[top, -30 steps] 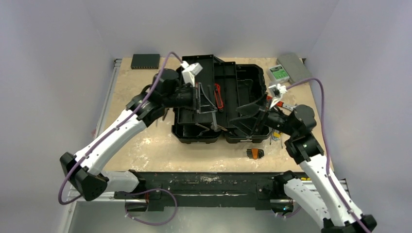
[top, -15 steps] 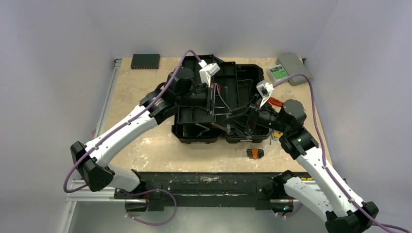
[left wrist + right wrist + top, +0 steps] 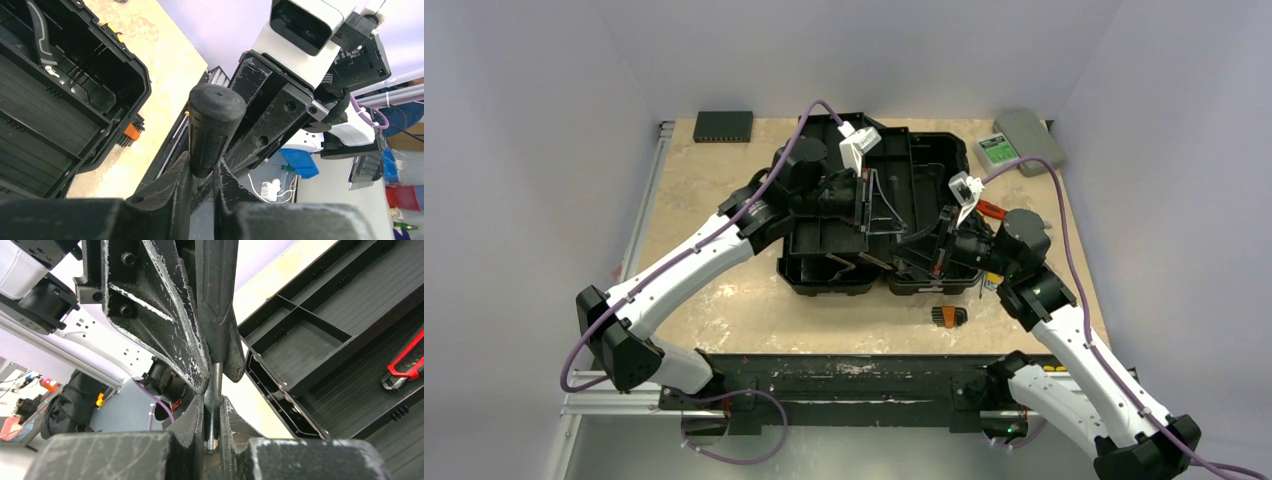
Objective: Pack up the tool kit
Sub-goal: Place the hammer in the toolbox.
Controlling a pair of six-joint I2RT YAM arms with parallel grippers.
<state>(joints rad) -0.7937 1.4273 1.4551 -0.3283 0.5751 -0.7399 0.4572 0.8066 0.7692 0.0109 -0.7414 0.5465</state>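
Left wrist, left gripper: nearly closed; the screwdriver is pinched by its handle between the fingers.
Left wrist, handle: black, matte, rubbery-looking, round with a domed butt; the butt is left bare past the fingertips.
Left wrist, right gripper: seen just beyond the left fingers, facing them; scuffed black plastic slabs.
Left wrist, toolbox: lying open left of and below the gripper; ribbed black plastic with moulded dividers; a grey-and-black-handled tool is lodged inside.
Right wrist, right gripper: closed down on the screwdriver's bare shaft; thin, round, smooth steel.
Right wrist, left gripper: seen just above the right fingertips, clamped on the handle.
Right wrist, why: the tool is held at both ends, so a handover between arms is judged to be in hand; nothing has been released yet.
Right wrist, toolbox: right of and below the gripper; a red-handled tool is lying on its ribbed floor.
Top external, grippers: seen tip to tip above the open toolbox, which lies directly beneath them.
Top external, unpacked: an orange-and-black tool is lying on the table, outside the box, nearer the bases than the right gripper.
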